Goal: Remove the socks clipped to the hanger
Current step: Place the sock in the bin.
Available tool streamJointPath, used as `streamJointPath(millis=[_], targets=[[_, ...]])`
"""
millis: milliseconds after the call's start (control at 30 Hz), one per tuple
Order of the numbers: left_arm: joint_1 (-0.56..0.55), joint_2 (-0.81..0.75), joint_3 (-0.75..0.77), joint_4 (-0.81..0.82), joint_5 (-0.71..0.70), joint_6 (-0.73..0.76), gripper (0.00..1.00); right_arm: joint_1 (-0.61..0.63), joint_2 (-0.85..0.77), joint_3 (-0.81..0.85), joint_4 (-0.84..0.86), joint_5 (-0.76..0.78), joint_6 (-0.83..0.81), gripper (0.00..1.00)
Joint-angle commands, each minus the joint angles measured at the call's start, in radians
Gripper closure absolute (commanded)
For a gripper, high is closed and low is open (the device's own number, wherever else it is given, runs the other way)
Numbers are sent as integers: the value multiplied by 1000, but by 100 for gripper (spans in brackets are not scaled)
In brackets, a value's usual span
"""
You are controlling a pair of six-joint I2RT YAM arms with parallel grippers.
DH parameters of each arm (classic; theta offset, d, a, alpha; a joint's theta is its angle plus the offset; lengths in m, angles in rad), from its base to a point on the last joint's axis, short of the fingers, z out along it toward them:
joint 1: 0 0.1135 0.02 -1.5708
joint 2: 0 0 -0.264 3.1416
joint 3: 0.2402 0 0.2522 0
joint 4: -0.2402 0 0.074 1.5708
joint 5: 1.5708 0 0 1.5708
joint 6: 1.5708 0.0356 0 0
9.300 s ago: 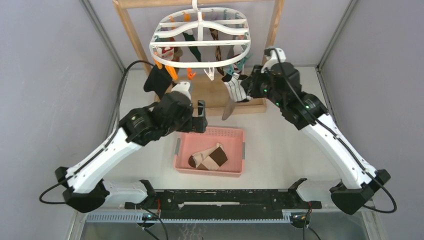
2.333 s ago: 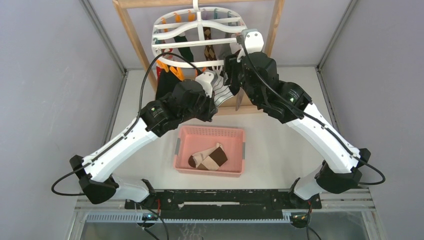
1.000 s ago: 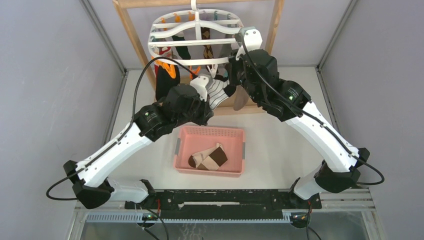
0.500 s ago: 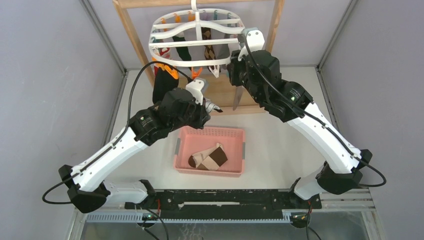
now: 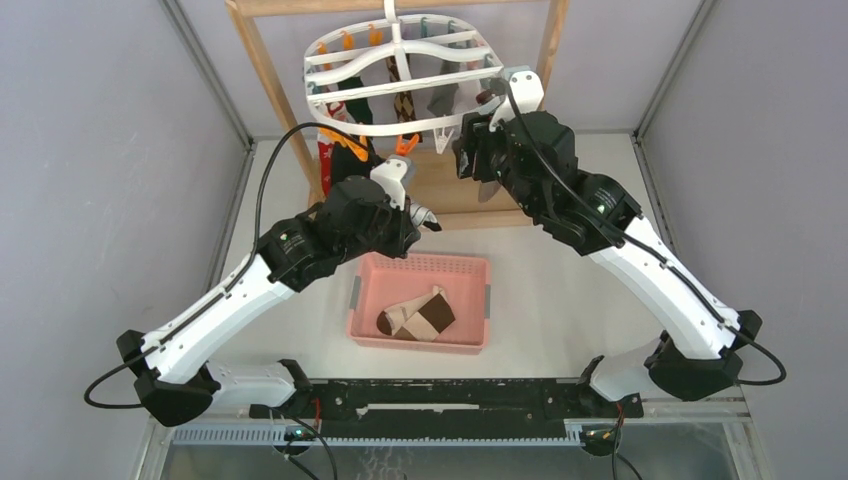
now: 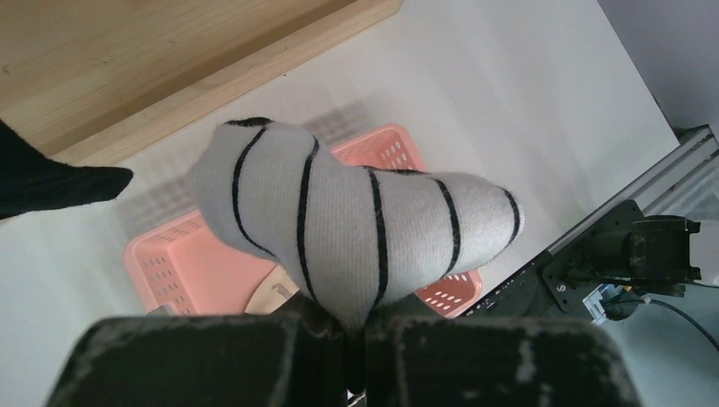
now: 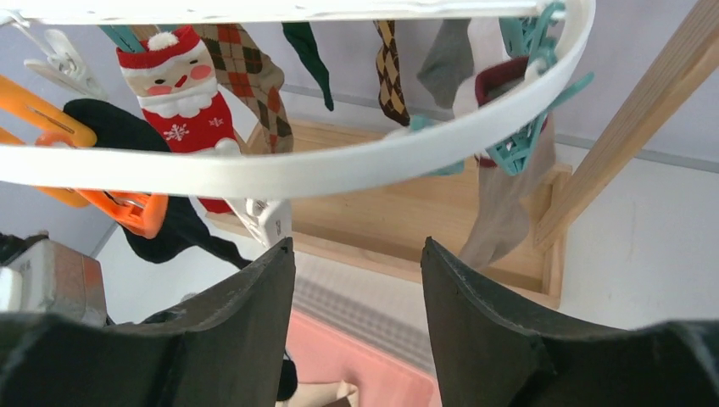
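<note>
The white oval hanger [image 5: 400, 92] hangs from the wooden frame, and several socks are still clipped to it: a red Santa sock [image 7: 182, 106], a brown argyle one [image 7: 250, 68], a black one [image 7: 114, 127] and a grey-beige one [image 7: 504, 212]. My left gripper [image 5: 416, 217] is shut on the white black-striped sock [image 6: 356, 220], which hangs free of the hanger above the pink basket [image 5: 470, 275]. My right gripper [image 7: 356, 246] stands open and empty just below the hanger's front rim [image 7: 297, 170], beside a white clip [image 7: 267, 219].
The basket holds a beige-and-brown sock [image 5: 418, 315]. The wooden frame's post [image 5: 262, 75] and base board [image 5: 440, 190] stand behind both grippers. Orange clips [image 7: 127, 208] and teal clips [image 7: 526, 140] dangle from the rim. Grey walls close in both sides.
The striped sock came off its clip and is now in my left gripper. My right gripper opened and rose. The hanger swung.
</note>
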Motion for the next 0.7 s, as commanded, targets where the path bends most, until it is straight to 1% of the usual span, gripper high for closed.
streamJointPath(millis=[0,367,667], targets=[[6,-41,-10,2,-23,-20,99,-1,-68,-39,26,-3,42,36],[3,-63,-64,-11,-28,-72,97,4,-178,-159,2,10,102,32],[-5,-96,-153,-35,-33,-122,97,7,-217,-191,-16,14,116,31]])
